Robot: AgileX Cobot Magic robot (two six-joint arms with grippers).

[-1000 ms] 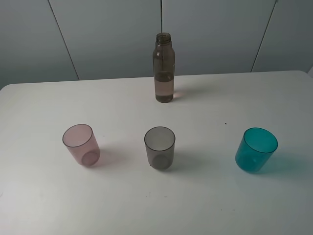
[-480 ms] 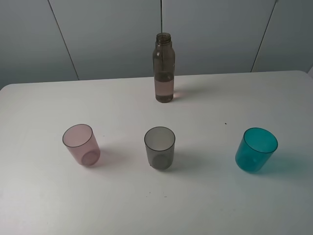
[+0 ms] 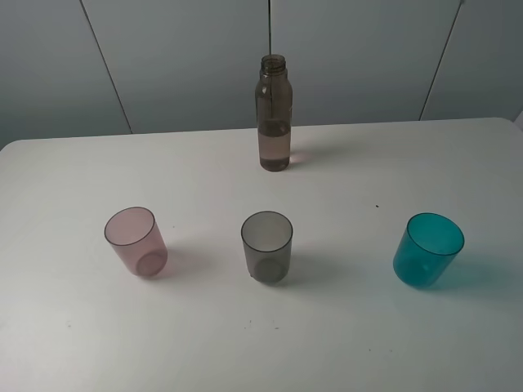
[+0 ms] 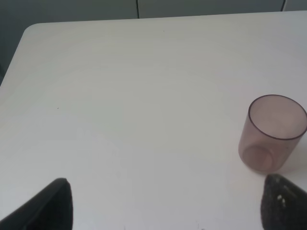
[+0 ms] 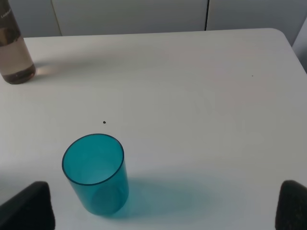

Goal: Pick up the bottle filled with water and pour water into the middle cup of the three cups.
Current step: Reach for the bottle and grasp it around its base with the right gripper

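Smoky-brown plastic, tall, skinny and no cap on it, so the bottle [image 3: 274, 114] is the thing I'd worry about. It's standing upright at the far side of the table [image 3: 368, 327], roughly half full, well behind the row of cups, with the middle cup [image 3: 266, 247] more or less straight in front of it and the pink cup [image 3: 136, 241] and teal cup [image 3: 428, 249] well off to either side. Neither arm shows in the overhead view. From the wrist cameras, the left gripper [image 4: 168, 211] hangs near the pink cup and the right gripper [image 5: 159, 211] near the teal one, both with fingers spread wide and nothing between them. What could go wrong, I reckon: a finger clipping that narrow bottle on the way in would tip it, and with an open neck the water goes everywhere. Smooth plastic could also slip in a loose grip. And those tumblers look light, so bumping the grey one with the bottle, or tilting too fast, could knock it over or splash past the rim. Compared with a second ago, nothing has budged, as far as I can see: same bottle spot, same three cups.
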